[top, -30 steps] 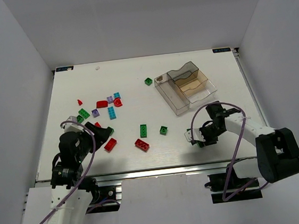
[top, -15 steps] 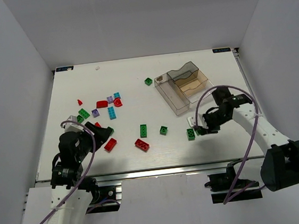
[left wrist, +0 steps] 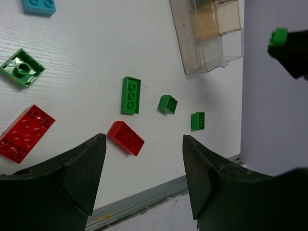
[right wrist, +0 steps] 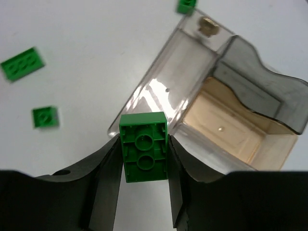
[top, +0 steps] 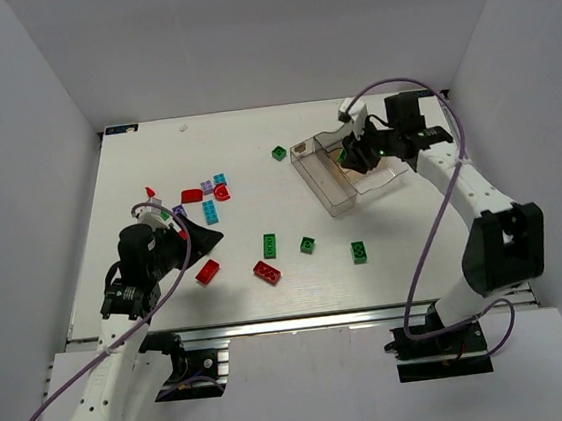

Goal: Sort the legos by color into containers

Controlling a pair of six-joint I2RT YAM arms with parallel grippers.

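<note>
My right gripper (top: 350, 153) is shut on a green lego (right wrist: 144, 130), held underside up above the near edge of the clear brownish tray (top: 332, 197). In the right wrist view the tray's long narrow section (right wrist: 166, 84) and a squarish section (right wrist: 231, 127) lie just beyond the fingers (right wrist: 108, 168). My left gripper (top: 204, 241) is open and empty above the left of the table. Loose legos lie there: red ones (top: 207, 272) (top: 266, 272), green ones (top: 270, 245) (top: 308, 245) (top: 359, 252) (top: 279, 152), cyan (top: 210, 212) and purple (top: 206, 186).
A small brownish object (right wrist: 208, 26) sits at the far end of the long section. In the left wrist view a red lego (left wrist: 125, 138) lies between my open fingers (left wrist: 82, 173), and the table's front edge (left wrist: 159, 195) runs below them. White walls enclose the table.
My right gripper has risen from the front of the table and swung back over the tray with a green lego. The left gripper has shifted slightly back and right.
</note>
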